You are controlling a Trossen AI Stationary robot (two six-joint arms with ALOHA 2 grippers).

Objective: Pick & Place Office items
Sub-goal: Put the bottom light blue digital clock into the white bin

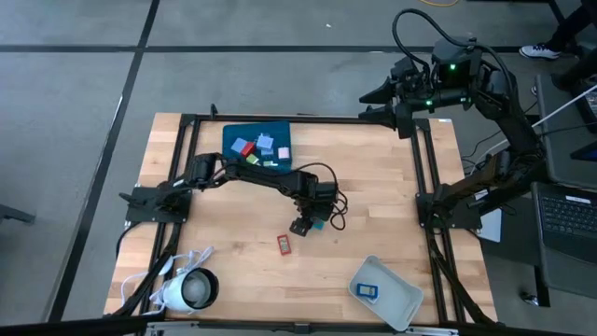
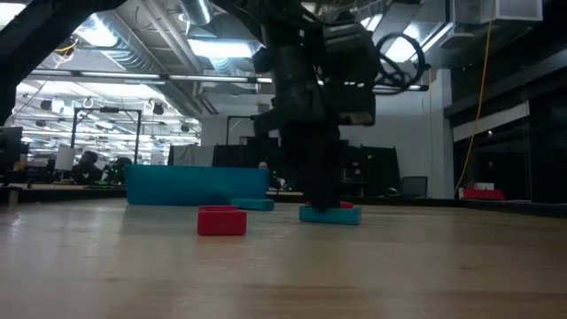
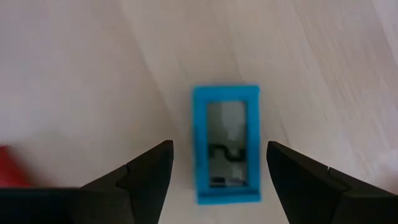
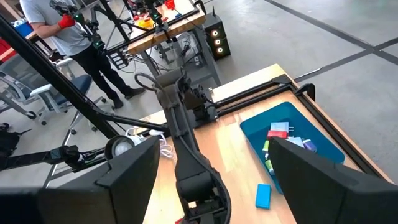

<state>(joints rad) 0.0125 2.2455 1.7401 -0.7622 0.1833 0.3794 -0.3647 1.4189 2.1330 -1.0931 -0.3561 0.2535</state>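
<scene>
Light blue block (image 3: 226, 144) lies flat on wooden table (image 1: 373, 187), just beside red block (image 1: 285, 245), well apart from teal tray (image 1: 233, 135). Left gripper (image 3: 217, 180) hovers above, jaws spread, straddling block without touching. Block likely light, rigid, smooth-sided; best pinched across narrow sides. Right gripper (image 4: 214, 180) parked beyond table's far corner, jaws spread.

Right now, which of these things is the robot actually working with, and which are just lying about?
Part of the job:
blue piece between the left hand's open fingers
red piece
pieces in the teal tray
grey tray

Just lying about:
white corded device
laptop
</scene>
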